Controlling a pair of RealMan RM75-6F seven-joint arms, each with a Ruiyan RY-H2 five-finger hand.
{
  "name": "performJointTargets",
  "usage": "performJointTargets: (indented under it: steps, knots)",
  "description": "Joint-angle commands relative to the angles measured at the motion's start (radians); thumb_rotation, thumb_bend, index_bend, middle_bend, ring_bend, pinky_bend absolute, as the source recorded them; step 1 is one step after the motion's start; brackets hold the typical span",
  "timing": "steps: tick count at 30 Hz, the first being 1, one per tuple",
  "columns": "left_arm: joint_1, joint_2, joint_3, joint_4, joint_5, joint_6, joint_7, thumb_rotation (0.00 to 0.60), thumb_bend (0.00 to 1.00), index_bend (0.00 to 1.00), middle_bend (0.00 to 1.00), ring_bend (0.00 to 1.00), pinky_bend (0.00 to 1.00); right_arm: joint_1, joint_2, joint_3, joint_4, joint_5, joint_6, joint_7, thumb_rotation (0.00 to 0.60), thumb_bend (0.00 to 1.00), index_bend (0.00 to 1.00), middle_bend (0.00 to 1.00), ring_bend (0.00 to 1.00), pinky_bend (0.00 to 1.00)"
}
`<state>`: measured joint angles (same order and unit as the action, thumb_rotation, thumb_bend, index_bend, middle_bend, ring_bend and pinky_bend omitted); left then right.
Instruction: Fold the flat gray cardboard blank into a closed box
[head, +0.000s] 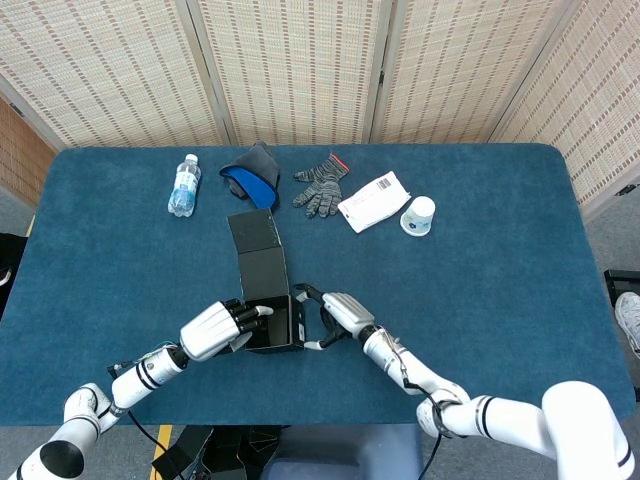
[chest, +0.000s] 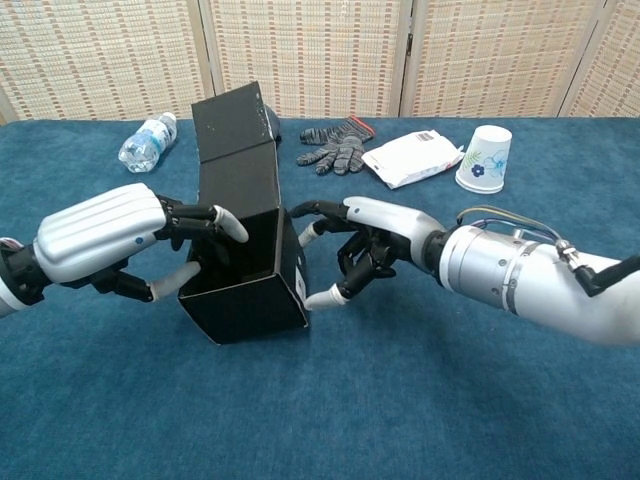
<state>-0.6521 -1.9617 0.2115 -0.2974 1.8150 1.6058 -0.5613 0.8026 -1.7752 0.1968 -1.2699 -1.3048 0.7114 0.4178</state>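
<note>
While the half-formed cardboard box (head: 268, 310) sits near the front of the blue tabletop (head: 480, 290) in the head view, both hands flank it. In the chest view, the left hand (chest: 105, 236) hooks its fingers (chest: 205, 215) over the box's left wall, thumb outside, and the right hand (chest: 375, 245) touches its right wall with loosely curled fingers (chest: 330, 295), its lid flap upright.

Count on table: one dark cardboard box (head: 266, 290), one water bottle (head: 184, 185), one knit glove (head: 320, 186), one white packet (head: 373, 201), one inverted paper cup (head: 418, 215), one gray-and-blue cloth item (head: 250, 172), two robot hands.

Dark box (chest: 245, 285) half-folded, lid flap up, near table front.
</note>
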Motion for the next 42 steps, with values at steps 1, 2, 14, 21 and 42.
performJointTargets:
  steps: [1, 2, 14, 21, 42]
  knots:
    - [-0.002, 0.001, 0.002, -0.001, 0.003, -0.001, 0.003, 0.6, 0.09, 0.37, 0.27, 0.46, 0.52, 0.003, 0.023, -0.001, -0.028, 0.009, -0.015, -0.011, 0.6, 0.07, 0.0, 0.13, 0.72, 0.88]
    - [-0.003, 0.0, 0.003, -0.002, 0.004, -0.001, 0.005, 0.6, 0.09, 0.37, 0.27, 0.46, 0.52, 0.003, 0.035, -0.001, -0.043, 0.012, -0.018, -0.015, 0.6, 0.06, 0.0, 0.12, 0.72, 0.87]
    - [-0.016, 0.001, 0.007, -0.015, 0.014, -0.007, 0.03, 0.6, 0.09, 0.38, 0.3, 0.5, 0.52, -0.04, 0.188, 0.006, -0.189, 0.099, 0.0, -0.089, 0.6, 0.05, 0.0, 0.11, 0.71, 0.86]
    - [-0.035, 0.01, 0.003, -0.042, 0.019, -0.01, 0.056, 0.6, 0.09, 0.38, 0.31, 0.53, 0.52, -0.077, 0.287, 0.05, -0.268, 0.14, 0.045, -0.064, 0.6, 0.04, 0.0, 0.11, 0.71, 0.86]
    - [-0.042, 0.122, -0.046, -0.271, 0.004, 0.022, 0.211, 0.6, 0.09, 0.28, 0.22, 0.36, 0.52, -0.107, 0.296, 0.025, -0.267, 0.156, 0.041, -0.048, 0.6, 0.04, 0.0, 0.13, 0.71, 0.86]
